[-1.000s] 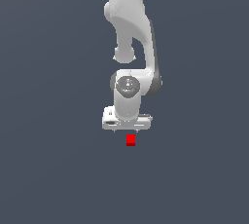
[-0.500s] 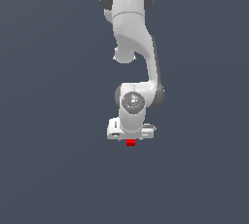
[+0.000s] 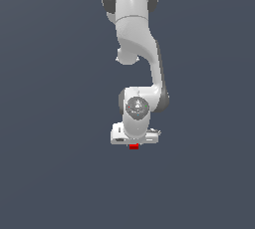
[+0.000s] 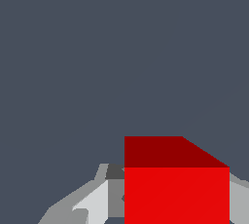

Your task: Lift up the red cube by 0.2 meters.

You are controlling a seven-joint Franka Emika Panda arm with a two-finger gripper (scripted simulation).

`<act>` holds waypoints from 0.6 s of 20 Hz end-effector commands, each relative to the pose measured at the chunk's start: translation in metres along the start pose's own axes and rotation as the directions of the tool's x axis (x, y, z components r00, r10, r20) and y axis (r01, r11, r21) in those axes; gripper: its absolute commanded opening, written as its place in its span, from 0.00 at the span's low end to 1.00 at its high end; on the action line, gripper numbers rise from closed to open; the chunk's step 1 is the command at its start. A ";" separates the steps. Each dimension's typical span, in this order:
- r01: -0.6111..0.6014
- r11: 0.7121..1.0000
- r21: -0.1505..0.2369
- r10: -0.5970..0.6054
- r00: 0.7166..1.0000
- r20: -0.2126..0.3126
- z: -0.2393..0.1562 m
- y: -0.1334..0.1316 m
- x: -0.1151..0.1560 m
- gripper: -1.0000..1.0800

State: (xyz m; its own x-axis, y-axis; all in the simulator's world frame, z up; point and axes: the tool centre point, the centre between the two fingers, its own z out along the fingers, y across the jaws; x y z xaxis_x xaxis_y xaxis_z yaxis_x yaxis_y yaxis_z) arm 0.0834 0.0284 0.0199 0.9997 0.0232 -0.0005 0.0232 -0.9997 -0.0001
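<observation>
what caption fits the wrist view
Red cube seen close up between the claw's fingers, above a plain grey floor.

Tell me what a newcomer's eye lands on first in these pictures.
First, the red cube, the only bright colour: it fills the near part of the wrist view, flanked by grey fingers. In the exterior view only a red sliver peeks out under the white claw. The tall white arm stands alone against a plain grey-blue floor.
</observation>
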 end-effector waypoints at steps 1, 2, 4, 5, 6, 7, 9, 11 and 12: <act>0.000 1.000 0.000 0.000 1.000 0.000 0.000 0.000 0.000 0.00; 0.000 1.000 0.000 0.000 1.000 0.000 0.000 0.000 0.000 0.00; 0.000 1.000 0.000 0.000 1.000 0.000 0.000 0.000 0.000 0.00; 0.000 1.000 0.000 0.000 1.000 0.000 0.000 0.000 0.000 0.00; 0.000 1.000 0.000 0.000 1.000 0.000 0.000 0.000 0.000 0.00; 0.000 1.000 0.000 0.000 1.000 0.000 0.000 0.000 0.000 0.00; 0.000 1.000 0.000 0.000 1.000 0.000 -0.001 0.000 0.000 0.00; 0.000 1.000 0.000 0.000 1.000 0.000 -0.005 0.000 0.000 0.00; 0.000 1.000 0.000 0.000 1.000 0.000 -0.008 0.000 0.000 0.00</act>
State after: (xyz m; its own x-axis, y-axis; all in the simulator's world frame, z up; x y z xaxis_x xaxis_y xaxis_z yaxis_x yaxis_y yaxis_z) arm 0.0827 0.0284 0.0238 0.9997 0.0232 -0.0019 0.0232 -0.9997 -0.0001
